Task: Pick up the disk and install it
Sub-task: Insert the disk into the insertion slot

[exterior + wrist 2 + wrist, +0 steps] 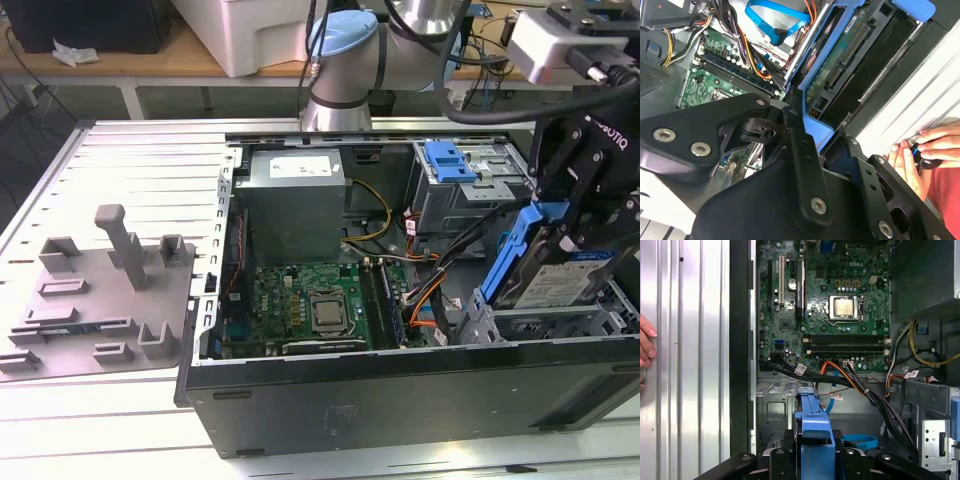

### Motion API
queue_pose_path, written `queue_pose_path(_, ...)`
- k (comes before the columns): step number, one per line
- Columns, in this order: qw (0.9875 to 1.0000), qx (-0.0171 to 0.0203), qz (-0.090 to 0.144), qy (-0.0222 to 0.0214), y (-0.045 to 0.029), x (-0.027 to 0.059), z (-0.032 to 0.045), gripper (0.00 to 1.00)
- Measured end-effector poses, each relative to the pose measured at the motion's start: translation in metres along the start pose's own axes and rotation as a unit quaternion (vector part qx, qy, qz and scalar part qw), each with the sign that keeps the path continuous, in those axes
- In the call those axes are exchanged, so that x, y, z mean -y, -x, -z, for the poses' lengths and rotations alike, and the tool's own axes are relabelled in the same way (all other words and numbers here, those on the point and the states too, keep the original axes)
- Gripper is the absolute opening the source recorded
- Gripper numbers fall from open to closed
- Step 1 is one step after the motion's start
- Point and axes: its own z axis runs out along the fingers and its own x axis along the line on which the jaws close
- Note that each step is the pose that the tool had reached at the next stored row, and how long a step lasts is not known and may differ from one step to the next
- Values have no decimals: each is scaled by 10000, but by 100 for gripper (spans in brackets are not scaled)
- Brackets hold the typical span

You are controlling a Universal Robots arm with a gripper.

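- My gripper (572, 222) clamps the disk (552, 285) (by its blue frame), tilted above the drive cage (540, 326).
- Risk: that tilt could jam it on the cage edge.

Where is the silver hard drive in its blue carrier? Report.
The disk sits tilted in the black gripper at the exterior view's right, over the grey drive bay.

Place: looking like a robotics lab.
Signs: opened computer case (400, 400) lying on a ribbed metal worktop (130, 150); cabled bench (120, 60) standing behind.
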Motion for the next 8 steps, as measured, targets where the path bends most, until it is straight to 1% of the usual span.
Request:
queue_pose_path(5, 10000, 0, 0, 0, -1, 0, -44, 37)
queue_pose_path(8, 10000, -1, 0, 0, -1, 1, -100, 37)
